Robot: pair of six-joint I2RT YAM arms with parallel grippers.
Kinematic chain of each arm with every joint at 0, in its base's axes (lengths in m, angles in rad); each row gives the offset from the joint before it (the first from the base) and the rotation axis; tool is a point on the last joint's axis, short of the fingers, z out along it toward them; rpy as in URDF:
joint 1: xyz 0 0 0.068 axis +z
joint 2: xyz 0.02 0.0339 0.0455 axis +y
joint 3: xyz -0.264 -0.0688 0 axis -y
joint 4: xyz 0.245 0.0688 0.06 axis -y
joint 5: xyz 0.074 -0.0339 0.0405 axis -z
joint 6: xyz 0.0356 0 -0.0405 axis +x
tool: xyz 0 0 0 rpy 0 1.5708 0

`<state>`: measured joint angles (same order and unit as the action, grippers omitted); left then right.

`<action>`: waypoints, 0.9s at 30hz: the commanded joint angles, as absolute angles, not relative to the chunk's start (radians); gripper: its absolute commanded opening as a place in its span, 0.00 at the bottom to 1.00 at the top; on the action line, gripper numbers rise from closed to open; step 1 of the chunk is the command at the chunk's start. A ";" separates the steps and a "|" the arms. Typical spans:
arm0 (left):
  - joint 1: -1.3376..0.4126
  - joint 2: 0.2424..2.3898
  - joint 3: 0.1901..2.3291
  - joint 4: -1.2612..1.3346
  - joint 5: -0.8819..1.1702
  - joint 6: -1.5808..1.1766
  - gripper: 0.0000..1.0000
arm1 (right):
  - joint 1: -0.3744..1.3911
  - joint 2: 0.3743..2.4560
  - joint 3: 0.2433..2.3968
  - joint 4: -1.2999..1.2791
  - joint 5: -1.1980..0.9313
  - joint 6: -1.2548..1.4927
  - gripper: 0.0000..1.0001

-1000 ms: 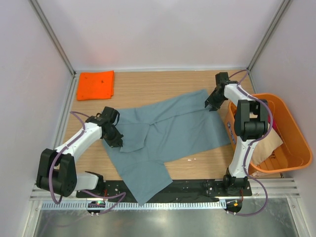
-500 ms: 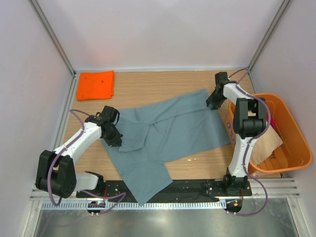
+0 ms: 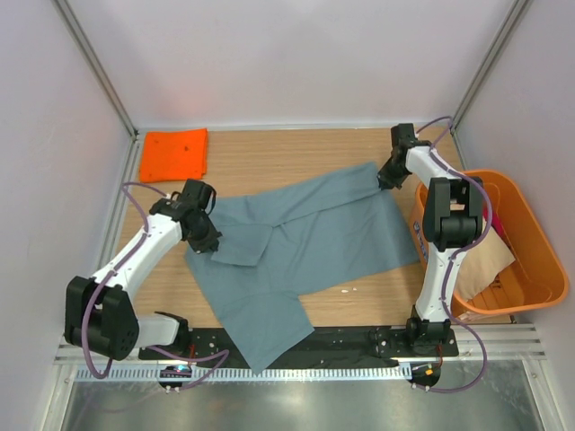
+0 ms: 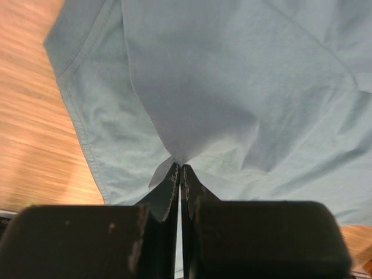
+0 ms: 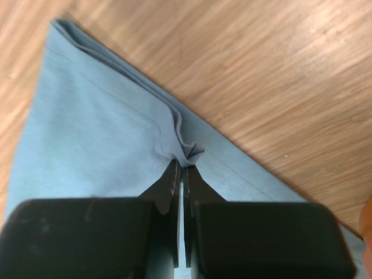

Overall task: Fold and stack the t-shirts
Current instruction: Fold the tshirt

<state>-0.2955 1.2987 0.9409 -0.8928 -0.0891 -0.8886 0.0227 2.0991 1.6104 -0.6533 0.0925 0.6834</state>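
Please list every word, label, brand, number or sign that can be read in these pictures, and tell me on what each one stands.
No text can be read in any view.
On the grey-blue t-shirt: nothing, plain cloth.
On the orange t-shirt: nothing, plain cloth.
On the orange tub: a small bluish patch on its left wall, perhaps a label, too small to read.

Grey-blue t-shirt (image 3: 314, 238): near hem droops past table edge, hides part of black base plate (image 3: 359, 341). Left wrist view cuts it at top and right; table (image 4: 29, 116) wood there smeared, grain unreadable. Right wrist view: shirt runs off left and bottom edges; orange sliver (image 5: 366, 218) at right edge, cannot tell what.

Orange tub (image 3: 530, 224) partly behind right arm; beige cloth (image 3: 490, 269) inside half hidden.

White specks (image 3: 350, 291) on table: too small to identify.

Left gripper (image 3: 208, 244), right gripper (image 3: 384, 181) from above: tips masked by own bodies.
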 commanded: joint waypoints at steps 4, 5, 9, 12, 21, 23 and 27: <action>-0.299 1.318 1.115 -0.887 -0.179 -0.770 0.00 | 0.031 2.065 1.709 -0.632 0.080 0.641 0.01; -0.299 1.325 1.136 -0.879 -0.186 -0.755 0.00 | 0.031 2.068 1.713 -0.589 0.059 0.632 0.01; -0.288 1.390 1.268 -0.850 -0.254 -0.677 0.00 | 0.029 2.130 1.804 -0.497 -0.033 0.620 0.01; -0.241 1.462 1.385 -0.813 -0.245 -0.629 0.00 | 0.029 2.199 1.905 -0.474 -0.098 0.633 0.01; -0.110 1.627 1.635 -0.640 -0.170 -0.511 0.00 | 0.028 2.355 2.108 -0.324 -0.196 0.689 0.01; -0.100 1.678 1.680 -0.615 -0.146 -0.489 0.00 | 0.025 2.362 2.105 -0.264 -0.210 0.707 0.01; -0.087 1.741 1.742 -0.592 -0.132 -0.471 0.00 | 0.021 2.387 2.106 -0.175 -0.239 0.747 0.01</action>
